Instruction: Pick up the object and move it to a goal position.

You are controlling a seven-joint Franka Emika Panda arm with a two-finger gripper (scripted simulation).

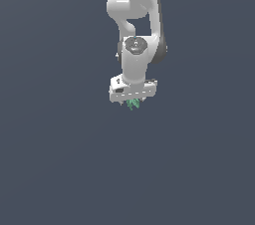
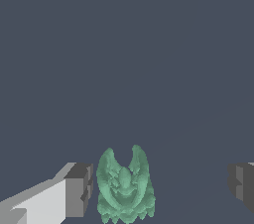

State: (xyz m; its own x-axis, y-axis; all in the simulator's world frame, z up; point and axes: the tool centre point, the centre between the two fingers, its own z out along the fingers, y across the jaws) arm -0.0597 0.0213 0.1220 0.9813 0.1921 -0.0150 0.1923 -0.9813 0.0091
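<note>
Teal-green, lumpy, jagged-edged object (image 2: 124, 188) sits between the white hand's (image 2: 158, 188) spread grey fingers (image 2: 79, 188); exterior view hides that gap.

Plain dark grey-blue surface (image 1: 60, 169), object (image 2: 124, 188) seemingly resting

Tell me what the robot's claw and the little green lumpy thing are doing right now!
Gripper: open, fingers spread wide apart, one close beside the object, the other well clear of it.
Object: sitting between the open fingers, not squeezed; the exterior view shows it poking out just under the white gripper head.
Arm: reaching straight down over the object.
</note>
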